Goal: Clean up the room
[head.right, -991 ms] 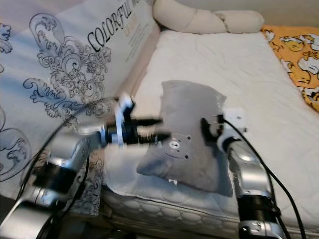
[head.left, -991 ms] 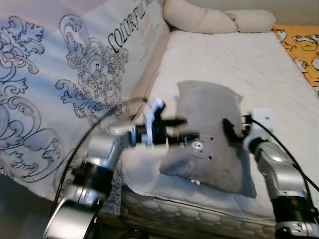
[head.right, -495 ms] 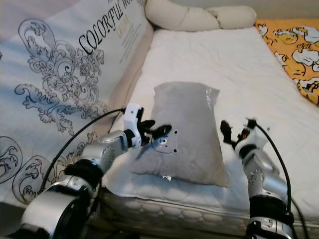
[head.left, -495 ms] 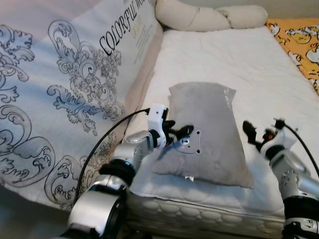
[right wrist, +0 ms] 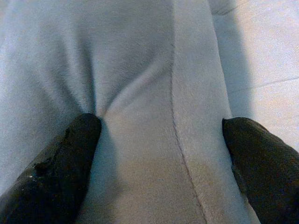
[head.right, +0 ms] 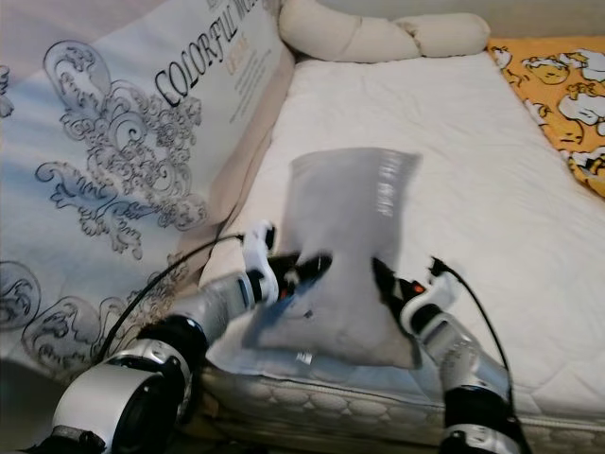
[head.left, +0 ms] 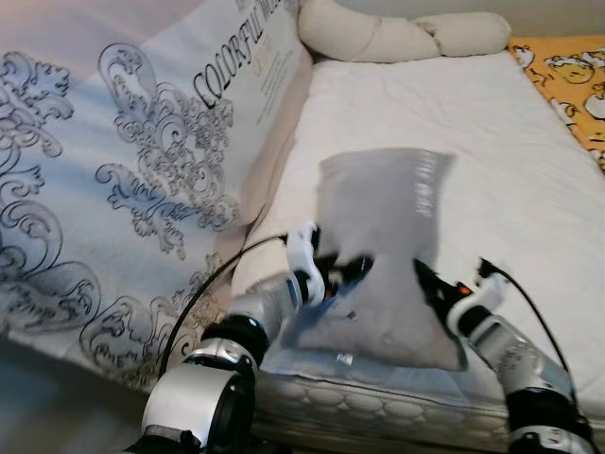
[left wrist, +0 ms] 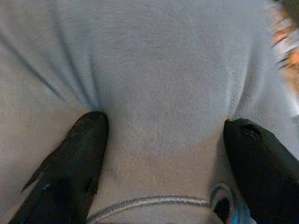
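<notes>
Pressing into grey pillow (head.left: 383, 241) on mattress (head.left: 492, 142): left gripper (left wrist: 163, 154), right gripper (right wrist: 159, 154), fingers spread, not clenched.

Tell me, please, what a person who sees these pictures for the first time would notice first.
First the grey pillow near the front edge of the white mattress, with the left gripper and the right gripper pressed into its two sides, fingers spread wide in the fabric. Next the big white cover printed with grey scrolls, along the bed's left side.
</notes>
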Controlling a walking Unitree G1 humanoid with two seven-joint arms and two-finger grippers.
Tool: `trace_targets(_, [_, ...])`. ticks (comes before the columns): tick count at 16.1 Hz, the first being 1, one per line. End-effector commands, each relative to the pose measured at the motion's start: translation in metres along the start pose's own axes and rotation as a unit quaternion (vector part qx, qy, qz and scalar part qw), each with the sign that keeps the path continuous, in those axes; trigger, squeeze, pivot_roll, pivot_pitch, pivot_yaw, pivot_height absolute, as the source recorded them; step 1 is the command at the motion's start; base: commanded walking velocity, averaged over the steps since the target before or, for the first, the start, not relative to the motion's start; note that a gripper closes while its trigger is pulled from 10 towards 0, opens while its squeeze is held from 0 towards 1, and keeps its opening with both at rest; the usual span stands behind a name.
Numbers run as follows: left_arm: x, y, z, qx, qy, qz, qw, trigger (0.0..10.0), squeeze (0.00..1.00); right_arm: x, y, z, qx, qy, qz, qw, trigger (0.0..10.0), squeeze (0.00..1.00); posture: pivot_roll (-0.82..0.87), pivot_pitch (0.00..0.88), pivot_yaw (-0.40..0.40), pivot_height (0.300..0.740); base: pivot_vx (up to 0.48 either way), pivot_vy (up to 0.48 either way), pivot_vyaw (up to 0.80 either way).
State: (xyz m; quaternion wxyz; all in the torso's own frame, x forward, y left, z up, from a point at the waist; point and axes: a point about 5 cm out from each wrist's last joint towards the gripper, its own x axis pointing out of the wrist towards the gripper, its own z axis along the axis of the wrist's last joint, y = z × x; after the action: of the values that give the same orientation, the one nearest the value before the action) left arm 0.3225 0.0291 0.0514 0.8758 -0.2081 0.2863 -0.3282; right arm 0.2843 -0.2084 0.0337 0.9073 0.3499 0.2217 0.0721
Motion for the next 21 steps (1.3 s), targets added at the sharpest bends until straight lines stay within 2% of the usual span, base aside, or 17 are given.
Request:
trace_targets(1, [0.011, -0.021, -0.030, -0.023, 0.046, -0.008, 0.999, 0.0, 0.00, 0.007, 0.009, -0.008, -0.011, 0.022, 0.007, 1.000, 2.9, 0.00, -0.17, 0.000, 0.154, 0.740, 0.000, 0.000, 0.00])
trace_targets(2, [0.011, -0.020, -0.029, -0.028, 0.043, -0.006, 0.999, 0.0, 0.00, 0.007, 0.009, -0.007, -0.014, 0.021, 0.005, 1.000, 2.9, 0.00, -0.17, 0.000, 0.154, 0.740, 0.000, 0.000, 0.00])
trace_targets(3, [0.011, -0.019, -0.026, -0.023, 0.041, -0.002, 0.999, 0.0, 0.00, 0.007, 0.008, -0.005, -0.020, 0.018, 0.001, 1.000, 0.0, 0.00, -0.17, 0.000, 0.154, 0.740, 0.000, 0.000, 0.00])
trace_targets(4, [0.010, -0.017, -0.022, -0.006, 0.033, -0.001, 0.999, 0.5, 0.00, 0.005, 0.006, -0.003, -0.027, 0.016, -0.002, 0.999, 0.0, 0.00, -0.17, 0.000, 0.155, 0.740, 0.000, 0.000, 0.00])
trace_targets(5, [0.010, -0.017, -0.022, -0.006, 0.033, -0.001, 0.999, 0.5, 0.00, 0.005, 0.006, -0.003, -0.027, 0.016, -0.002, 0.999, 0.0, 0.00, -0.17, 0.000, 0.155, 0.740, 0.000, 0.000, 0.00])
trace_targets(6, [0.009, -0.014, -0.015, -0.020, 0.016, 0.002, 1.000, 0.1, 0.00, 0.003, 0.003, -0.001, -0.037, 0.012, -0.006, 0.999, 0.0, 0.00, -0.17, 0.000, 0.154, 0.740, 0.000, 0.000, 0.00])
trace_targets(8, [0.008, -0.012, -0.008, -0.045, 0.000, -0.009, 0.999, 0.0, 0.00, 0.001, 0.001, 0.003, -0.047, 0.005, -0.011, 0.999, 0.0, 0.00, -0.18, 0.000, 0.156, 0.740, 0.000, 0.000, 0.00])
trace_targets(10, [0.007, -0.013, -0.013, -0.017, 0.025, -0.015, 0.999, 0.0, 0.00, 0.001, 0.001, 0.004, -0.049, 0.001, -0.007, 0.999, 0.0, 0.00, -0.17, 0.000, 0.155, 0.740, 0.000, 0.000, 0.00])
trace_targets(14, [0.010, -0.018, -0.027, -0.007, 0.058, -0.016, 0.998, 0.0, 0.00, 0.004, 0.009, 0.002, -0.054, 0.005, 0.007, 0.998, 0.0, 0.00, -0.18, 0.000, 0.155, 0.740, 0.000, 0.000, 0.00])
trace_targets(18, [0.010, -0.018, -0.027, 0.005, 0.053, -0.015, 0.998, 0.0, 0.00, 0.005, 0.012, -0.002, -0.060, 0.013, 0.010, 0.998, 0.0, 0.00, -0.18, 0.000, 0.156, 0.740, 0.000, 0.000, 0.00])
trace_targets(21, [0.011, -0.021, -0.021, 0.039, 0.038, -0.023, 0.998, 0.0, 0.00, 0.006, 0.015, -0.003, -0.072, 0.012, 0.012, 0.997, 0.0, 0.00, -0.18, 0.000, 0.158, 0.740, 0.000, 0.000, 0.00])
